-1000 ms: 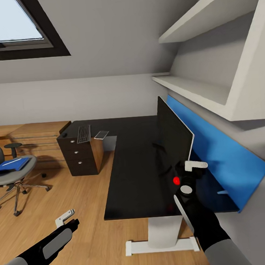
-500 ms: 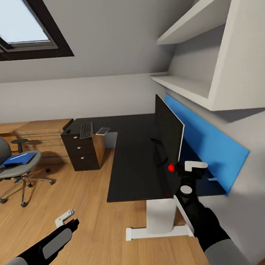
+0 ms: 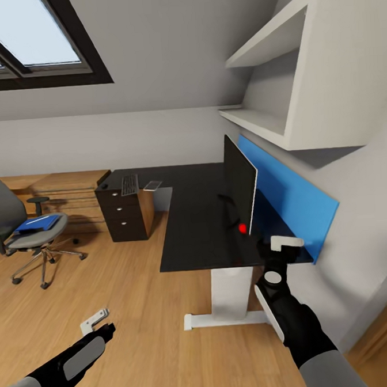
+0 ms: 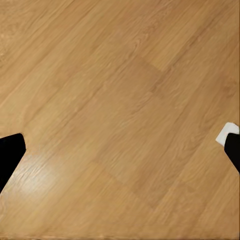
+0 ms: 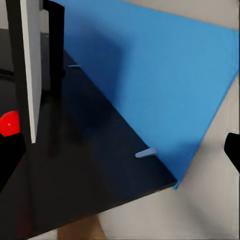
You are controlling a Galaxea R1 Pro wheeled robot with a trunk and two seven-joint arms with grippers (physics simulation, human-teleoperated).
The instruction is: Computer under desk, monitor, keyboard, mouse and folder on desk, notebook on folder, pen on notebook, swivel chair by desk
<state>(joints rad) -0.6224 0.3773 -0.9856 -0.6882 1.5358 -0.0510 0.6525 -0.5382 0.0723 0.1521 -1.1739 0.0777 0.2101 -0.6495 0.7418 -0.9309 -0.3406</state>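
Note:
The black L-shaped desk (image 3: 196, 228) stands ahead with the monitor (image 3: 241, 190) upright on it before the blue panel (image 3: 289, 204). On its far wing lie the keyboard (image 3: 129, 185), a thin flat notebook (image 3: 153, 186) and a small dark mouse (image 3: 103, 187). The swivel chair (image 3: 11, 226) stands apart at the left, the blue folder (image 3: 38, 223) on its seat; a thin white line crosses it, perhaps the pen. The computer is out of view. My right gripper (image 3: 285, 246) (image 5: 122, 147) hangs open off the desk's near corner. My left gripper (image 3: 96, 321) (image 4: 120, 145) is open over bare floor.
White shelves (image 3: 264, 44) jut from the right wall above the desk. A low light-wood unit (image 3: 66, 193) runs along the far wall under the skylight (image 3: 27, 43). The desk's white leg (image 3: 226, 295) stands close ahead. Wooden floor (image 3: 124, 279) stretches between me and the chair.
The whole view has pulled back from the desk, so desk, monitor and chair look smaller and farther. My right gripper, earlier beside the monitor, is now off the desk's near corner.

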